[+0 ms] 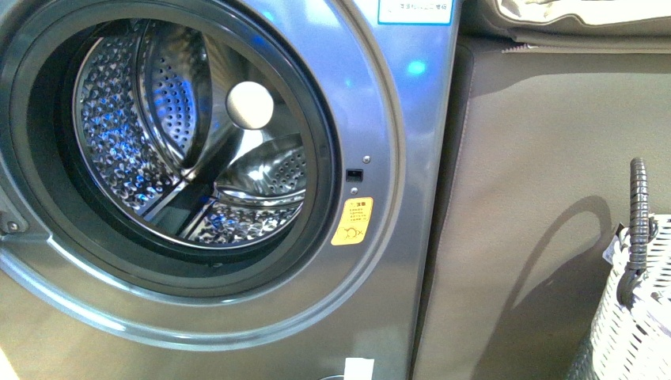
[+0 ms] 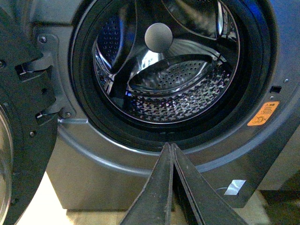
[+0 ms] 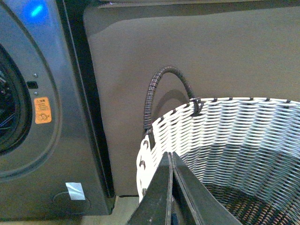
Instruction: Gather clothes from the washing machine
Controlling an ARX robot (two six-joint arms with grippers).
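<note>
The grey washing machine stands with its door open, showing the perforated steel drum. No clothes show in the drum or anywhere in view. My left gripper is shut and empty, its tips in front of the lower porthole rim. My right gripper is shut and empty, held over the rim of the woven white basket. A yellow-orange sticker marks the machine's front beside the porthole.
The open glass door hangs at the machine's left in the left wrist view. The basket with its dark handle stands to the machine's right, against a brown-grey panel. A white tag sits low on the machine.
</note>
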